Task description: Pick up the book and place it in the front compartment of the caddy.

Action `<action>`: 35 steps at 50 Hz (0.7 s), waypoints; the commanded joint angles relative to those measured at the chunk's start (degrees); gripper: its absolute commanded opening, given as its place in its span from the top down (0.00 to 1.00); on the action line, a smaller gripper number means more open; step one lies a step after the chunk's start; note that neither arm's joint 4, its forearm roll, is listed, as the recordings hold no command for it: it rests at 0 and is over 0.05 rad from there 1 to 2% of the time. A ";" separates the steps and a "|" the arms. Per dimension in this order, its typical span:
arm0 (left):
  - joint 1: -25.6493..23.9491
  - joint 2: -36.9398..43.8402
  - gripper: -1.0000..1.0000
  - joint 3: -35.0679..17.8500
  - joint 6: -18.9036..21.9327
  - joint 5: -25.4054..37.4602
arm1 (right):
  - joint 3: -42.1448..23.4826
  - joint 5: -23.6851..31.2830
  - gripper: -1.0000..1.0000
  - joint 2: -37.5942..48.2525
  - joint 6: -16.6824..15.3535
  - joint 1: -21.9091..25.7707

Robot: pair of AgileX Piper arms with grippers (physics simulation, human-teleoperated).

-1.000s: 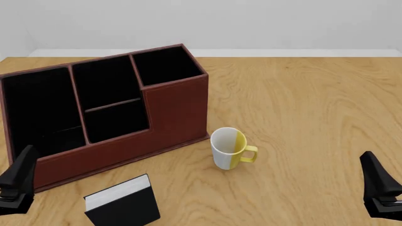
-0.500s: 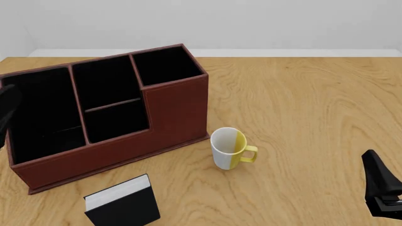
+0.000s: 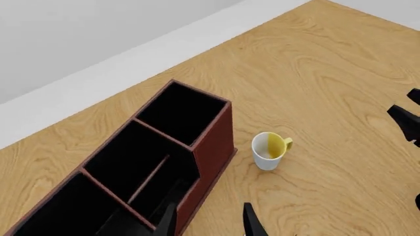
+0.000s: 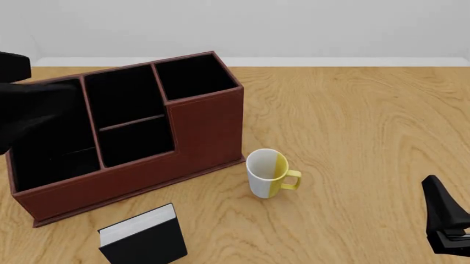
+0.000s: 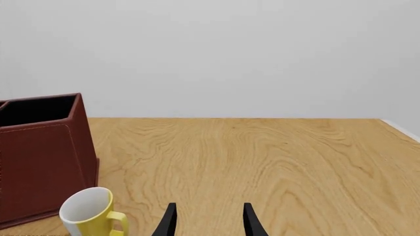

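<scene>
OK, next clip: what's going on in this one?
Nothing is held yet. The book stands on the table in front of the caddy, with a white and yellow mug beside the caddy's right end. The left hand hangs open high over the caddy, looking down on it. The right hand sits open and low at the right, away from everything.

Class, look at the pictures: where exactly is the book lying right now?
In the front view the book lies on the table at the near left, just in front of the caddy and left of the mug, touching neither.
</scene>
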 commanded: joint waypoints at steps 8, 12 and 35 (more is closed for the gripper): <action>-12.42 11.97 0.00 -13.21 9.98 18.20 | -0.02 -0.06 0.00 -0.01 -0.21 0.17; -14.17 13.28 0.00 -14.16 14.09 20.94 | -0.02 -0.05 0.00 -0.02 -0.20 0.14; -17.53 17.41 0.00 -8.71 20.26 23.66 | 0.04 -0.17 0.00 -0.02 -1.28 -0.20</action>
